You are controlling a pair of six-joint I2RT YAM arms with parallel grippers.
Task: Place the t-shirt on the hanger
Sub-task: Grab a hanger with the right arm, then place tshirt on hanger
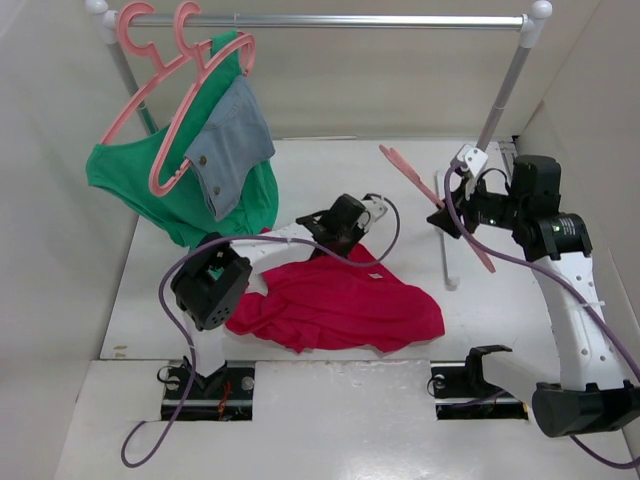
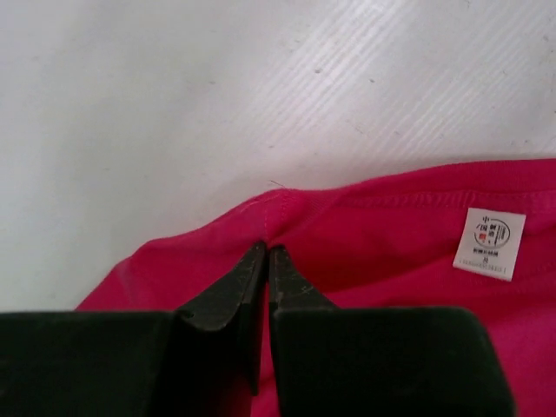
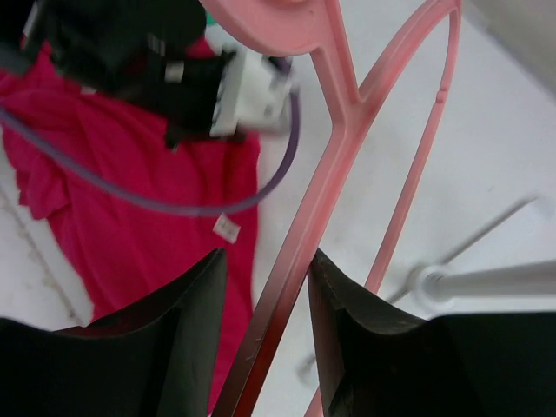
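Observation:
The crimson t-shirt (image 1: pixel 340 305) lies crumpled on the white table in front of the left arm. My left gripper (image 1: pixel 362 235) is shut on the shirt's neck edge (image 2: pixel 267 250); red cloth (image 2: pixel 391 252) is pinched between the tips, with a white label (image 2: pixel 491 243) to their right. My right gripper (image 1: pixel 448 218) holds the salmon-pink hanger (image 1: pixel 415 180) edge-on above the table, right of the shirt. In the right wrist view the hanger's bar (image 3: pixel 347 113) runs between the fingers of my right gripper (image 3: pixel 268 256), against the right one. The shirt (image 3: pixel 130 217) and left gripper (image 3: pixel 200 87) show beyond.
A metal rail (image 1: pixel 330 20) spans the back. Pink hangers (image 1: pixel 150 60) at its left end bear a green garment (image 1: pixel 150 185) and a small denim piece (image 1: pixel 230 145). The rack's right post (image 1: pixel 505 95) and foot (image 1: pixel 447 250) stand by my right gripper. White walls close both sides.

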